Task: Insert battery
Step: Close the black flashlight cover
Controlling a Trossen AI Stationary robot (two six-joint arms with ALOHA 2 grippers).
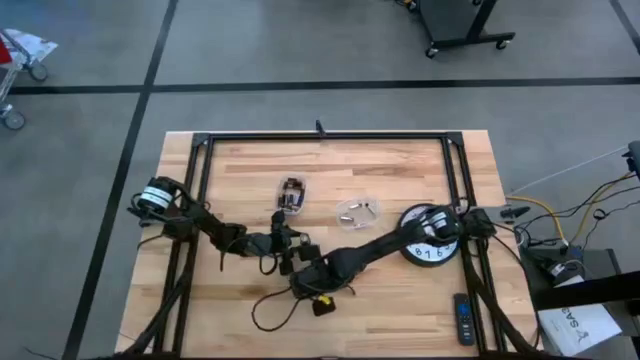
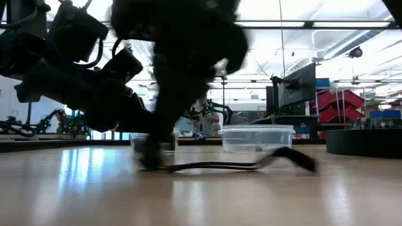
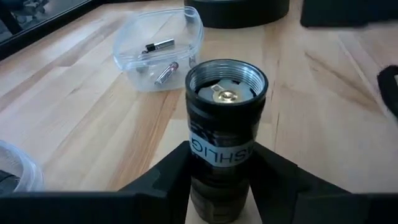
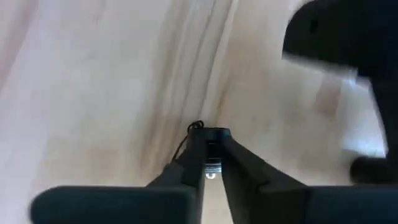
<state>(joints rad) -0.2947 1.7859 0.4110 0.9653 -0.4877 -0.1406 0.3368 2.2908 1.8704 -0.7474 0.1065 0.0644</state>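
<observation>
A black flashlight body [image 3: 224, 118] stands upright between my left gripper's [image 3: 221, 186] fingers, threaded open end up, a gold contact [image 3: 225, 94] showing inside. My left gripper [image 1: 288, 245] is shut on it at the table's middle. Just nearer the front edge, my right gripper [image 1: 303, 284] points down at the wood, shut on a small black round cap [image 4: 212, 135]. A dark cord [image 2: 251, 166] trails from it along the table. A clear tub [image 3: 158, 50] holding loose batteries [image 3: 165, 72] rests on the table beyond the flashlight. My left gripper pinches the flashlight's barrel [image 3: 221, 152] between its two fingers, below the label band and well under the open end. The fingers come in level, across the barrel. The flashlight stands upright, open end up; its lower end is hidden by the gripper. My right gripper pinches the small black cap [image 4: 214, 163] between its two fingertips, coming from above and pointing down at the table. The cord [image 4: 188, 134] leaves the cap on the far side of the fingers. Whether the cap rests on the wood, I cannot tell.
A second clear tub [image 1: 290, 195] with parts sits at the far middle. A round black dial [image 1: 430, 240] lies under the right arm, and a dark remote [image 1: 462, 318] near the front right edge. Bare wood shows at the table's front left.
</observation>
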